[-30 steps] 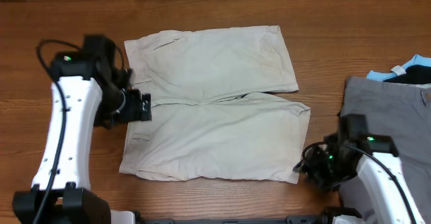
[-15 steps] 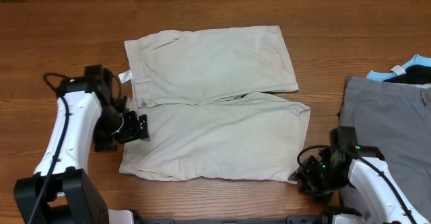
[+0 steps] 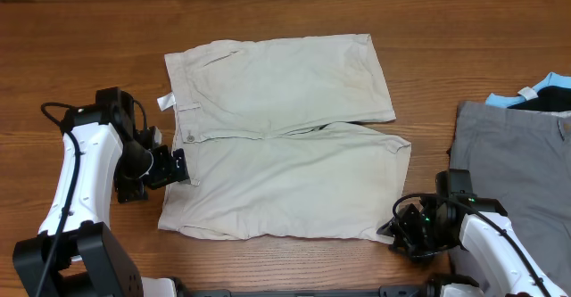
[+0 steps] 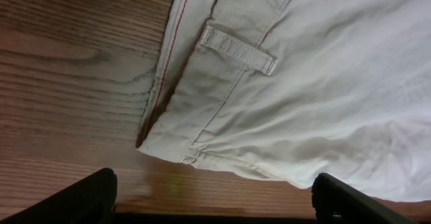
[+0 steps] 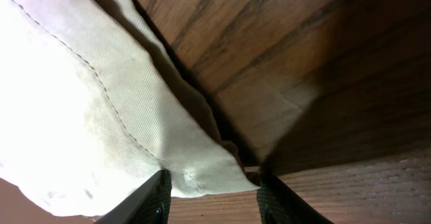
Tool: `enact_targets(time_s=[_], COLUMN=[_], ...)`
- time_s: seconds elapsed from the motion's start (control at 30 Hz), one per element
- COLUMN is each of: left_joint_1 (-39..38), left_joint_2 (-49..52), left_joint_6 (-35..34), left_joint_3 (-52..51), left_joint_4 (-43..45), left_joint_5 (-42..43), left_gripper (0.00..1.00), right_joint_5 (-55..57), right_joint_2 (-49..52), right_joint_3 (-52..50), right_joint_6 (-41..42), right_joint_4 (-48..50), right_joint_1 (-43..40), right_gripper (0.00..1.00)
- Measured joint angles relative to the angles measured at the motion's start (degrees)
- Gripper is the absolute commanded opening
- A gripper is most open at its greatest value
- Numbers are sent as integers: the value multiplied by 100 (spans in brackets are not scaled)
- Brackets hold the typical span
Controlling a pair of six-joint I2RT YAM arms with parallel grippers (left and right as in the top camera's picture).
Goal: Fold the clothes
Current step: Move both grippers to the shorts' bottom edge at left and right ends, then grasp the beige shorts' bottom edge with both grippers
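Observation:
The clothes, cream shorts (image 3: 285,136), lie spread flat mid-table with the waistband on the left and both legs pointing right. My left gripper (image 3: 181,166) sits at the lower part of the waistband. In the left wrist view it (image 4: 215,207) stands wide open over bare wood, just short of the waistband corner and its belt loop (image 4: 239,49). My right gripper (image 3: 395,232) is at the near leg's front right hem corner. In the right wrist view the hem corner (image 5: 215,173) lies between the parted fingertips (image 5: 153,196), which are not clamped on it.
A grey garment (image 3: 517,163) lies at the right edge of the table, with a black and light-blue garment (image 3: 544,96) behind it. The right arm reaches in over the grey garment. Bare wood surrounds the shorts.
My left gripper slid from the middle of the waistband toward its front corner and drew back a little left. My right gripper crept left and forward to the hem corner.

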Motion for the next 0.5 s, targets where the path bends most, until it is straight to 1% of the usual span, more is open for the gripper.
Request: enact_targets(time_s=[0.1, 0.13, 0.2, 0.23, 0.37, 0.5], left_joint_1=[0, 0, 0, 0, 0, 0], left_joint_2=[0, 0, 0, 0, 0, 0], left_joint_6=[0, 0, 0, 0, 0, 2], left_joint_3=[-2, -2, -2, -2, -2, -2], left_joint_4=[0, 0, 0, 0, -2, 0], left_joint_5=[-2, 0, 0, -2, 0, 48], left_gripper=[95, 95, 95, 95, 94, 93], right_joint_5=[74, 120, 201, 236, 308, 444], right_joint_2=[0, 0, 0, 0, 0, -48], right_joint_3=[-2, -4, -9, -11, 15, 378], right_joint_6=[79, 103, 138, 162, 140, 31], right_joint_4=[92, 120, 190, 197, 55, -625], right_joint_1=[2, 2, 2, 2, 0, 2], right_gripper=[25, 18, 10, 4, 4, 4])
